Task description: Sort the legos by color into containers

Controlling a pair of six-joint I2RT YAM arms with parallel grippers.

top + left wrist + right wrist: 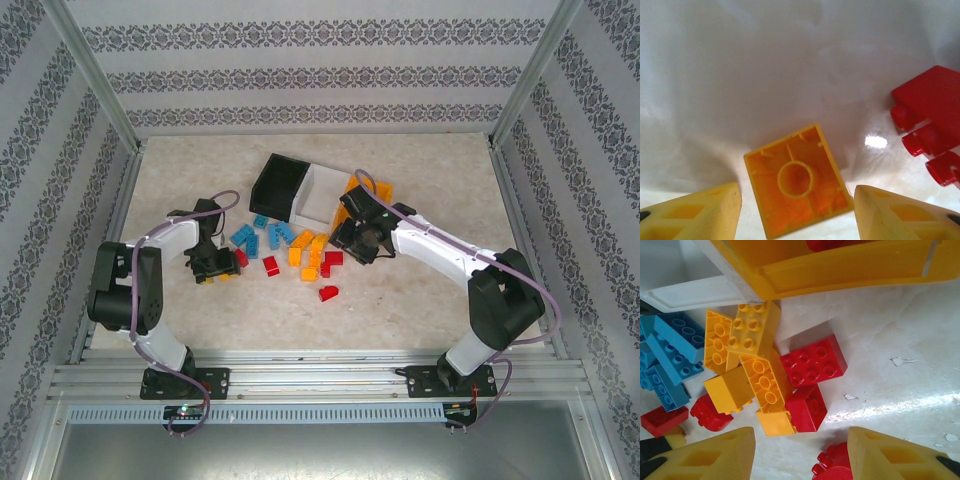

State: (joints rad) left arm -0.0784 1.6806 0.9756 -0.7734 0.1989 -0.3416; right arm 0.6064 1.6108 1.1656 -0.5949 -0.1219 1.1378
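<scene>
In the right wrist view the top edge cut off the orange bin (850, 265) and a red piece (830, 244) inside it, which showed too little to identify. The white bin (690, 292) ran off the top left corner, the blue bricks (670, 350) off the left edge, and a red brick (832, 467) off the bottom. In the left wrist view the right edge cut a second red brick (932, 120). From above, the right arm (440, 255) hid most of the orange bin toward the table's far edge, and the bricks under the left gripper (218, 270) were too small to make out.
</scene>
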